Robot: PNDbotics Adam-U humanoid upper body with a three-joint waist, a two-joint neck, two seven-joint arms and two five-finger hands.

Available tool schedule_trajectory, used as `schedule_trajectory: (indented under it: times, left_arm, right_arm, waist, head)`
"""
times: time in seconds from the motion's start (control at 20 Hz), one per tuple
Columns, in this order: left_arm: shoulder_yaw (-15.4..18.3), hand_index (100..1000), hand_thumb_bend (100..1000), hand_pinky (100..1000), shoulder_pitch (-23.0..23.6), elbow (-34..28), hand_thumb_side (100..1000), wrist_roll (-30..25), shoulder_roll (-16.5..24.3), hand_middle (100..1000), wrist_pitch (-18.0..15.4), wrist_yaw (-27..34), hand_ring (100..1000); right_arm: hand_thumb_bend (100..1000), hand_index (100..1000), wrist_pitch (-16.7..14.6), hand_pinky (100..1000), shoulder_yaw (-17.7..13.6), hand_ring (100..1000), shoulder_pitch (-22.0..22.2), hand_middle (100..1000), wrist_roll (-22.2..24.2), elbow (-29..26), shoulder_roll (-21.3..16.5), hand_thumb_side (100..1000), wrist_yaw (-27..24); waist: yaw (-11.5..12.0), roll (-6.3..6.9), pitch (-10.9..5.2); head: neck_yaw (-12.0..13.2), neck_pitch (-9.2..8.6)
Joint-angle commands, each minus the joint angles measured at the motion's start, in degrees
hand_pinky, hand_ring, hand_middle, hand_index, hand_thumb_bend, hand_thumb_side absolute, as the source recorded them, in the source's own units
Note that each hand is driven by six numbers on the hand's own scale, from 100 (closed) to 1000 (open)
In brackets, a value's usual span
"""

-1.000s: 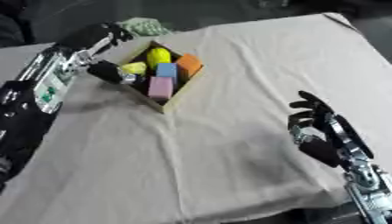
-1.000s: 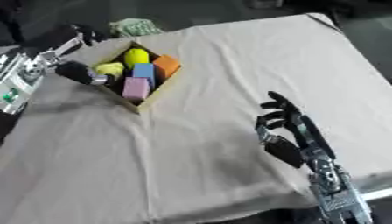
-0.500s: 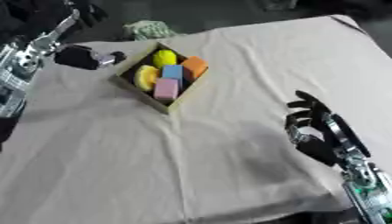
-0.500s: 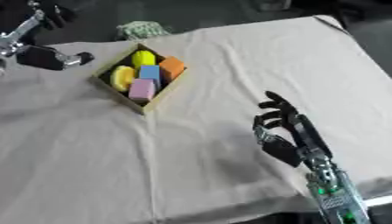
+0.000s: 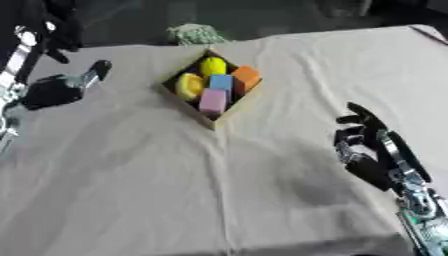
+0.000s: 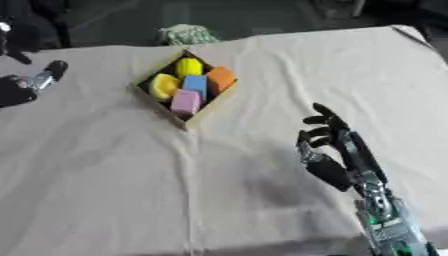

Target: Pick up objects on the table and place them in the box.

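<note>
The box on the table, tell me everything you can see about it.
The box is small, open-topped and tan like cardboard, turned corner-on to the camera on the cloth-covered table. It holds two yellow pieces, a blue block, an orange block and a pink block, packed closely. Neither hand touches it. A greenish bundle lies just behind it.

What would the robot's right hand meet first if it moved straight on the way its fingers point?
Probably nothing soon: the right hand points up and slightly left over the bare cloth. The box lies well to the left of that line, though depth is unclear.
</note>
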Motion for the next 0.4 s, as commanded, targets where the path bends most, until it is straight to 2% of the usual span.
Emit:
schedule_trajectory:
  times: [0.05, 0.4]
  left_arm:
    - [2.0, 764, 446, 579, 2.1, -3.8, 401, 2.9, -2.7, 637, -0.9, 1.8, 666]
    - [2.1, 759, 433, 570, 6.5, -4.0, 391, 4.2, -10.4, 630, -3.1, 1.6, 661]
  right_arm:
    - [100, 967, -0.3, 635, -0.6, 698, 0.0, 760, -1.5, -2.1, -0.8, 434, -2.1]
    - [100, 963, -0.9, 634, -0.8, 698, 0.1, 759, -3.8, -4.3, -0.2, 471, -7.8]
  waist:
    - [0.3, -0.15, -0.77]
    - [1.4, -1.04, -0.57]
  head:
    - [0.7, 0.27]
    - [1.4, 0.27]
